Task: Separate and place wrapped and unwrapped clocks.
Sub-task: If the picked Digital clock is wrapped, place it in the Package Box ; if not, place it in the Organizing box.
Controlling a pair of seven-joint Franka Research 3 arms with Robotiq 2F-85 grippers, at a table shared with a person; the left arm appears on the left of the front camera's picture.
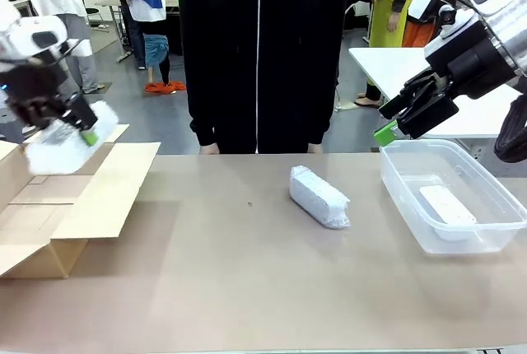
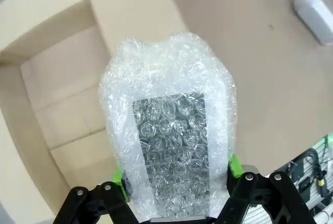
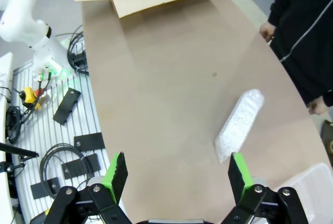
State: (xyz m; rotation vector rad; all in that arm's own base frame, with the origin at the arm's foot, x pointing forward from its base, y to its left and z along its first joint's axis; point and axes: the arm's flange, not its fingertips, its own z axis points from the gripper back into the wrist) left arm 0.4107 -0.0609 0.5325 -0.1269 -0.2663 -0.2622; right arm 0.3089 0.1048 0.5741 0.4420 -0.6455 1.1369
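My left gripper hangs over the open cardboard box at the table's left, shut on a bubble-wrapped clock. In the left wrist view that wrapped clock sits between the green pads, above the cardboard box. A second wrapped clock lies on the table's middle, also seen as a wrapped clock in the right wrist view. A smooth white unwrapped clock rests in the clear tub at the right. My right gripper hovers open above the tub's far left corner, empty.
A person in black stands at the far edge, hands at the table's rim. The box flaps spread outward in the air. Cables and black parts lie beside the table in the right wrist view.
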